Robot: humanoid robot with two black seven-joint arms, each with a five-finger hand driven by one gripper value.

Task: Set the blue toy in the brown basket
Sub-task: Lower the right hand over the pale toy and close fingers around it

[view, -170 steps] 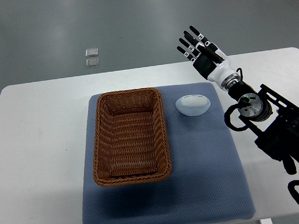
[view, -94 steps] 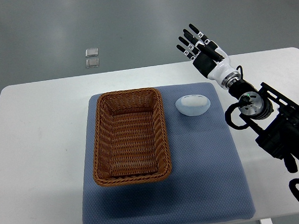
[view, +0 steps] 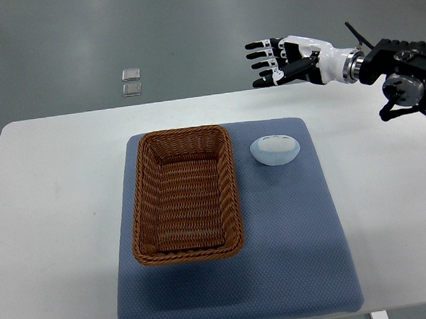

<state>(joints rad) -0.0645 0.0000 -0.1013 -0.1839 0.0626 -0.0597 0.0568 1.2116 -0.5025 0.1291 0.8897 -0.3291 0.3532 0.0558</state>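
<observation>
My right hand (view: 283, 57) is spread wide, holding nothing — far of the toy (view: 274, 149). Toy sits on the mat (view: 291, 249), just right of the basket (view: 185, 194).

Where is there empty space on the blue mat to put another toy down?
The widest bare patch of the blue mat is right of the brown basket and in front of the pale blue toy. A bare strip runs below the basket too. The gap between basket and toy is tight. The white table left of the mat is bare.

woven wicker basket (view: 185, 194), matt textured cloth mat (view: 291, 249), smooth glossy table (view: 57, 212).
</observation>
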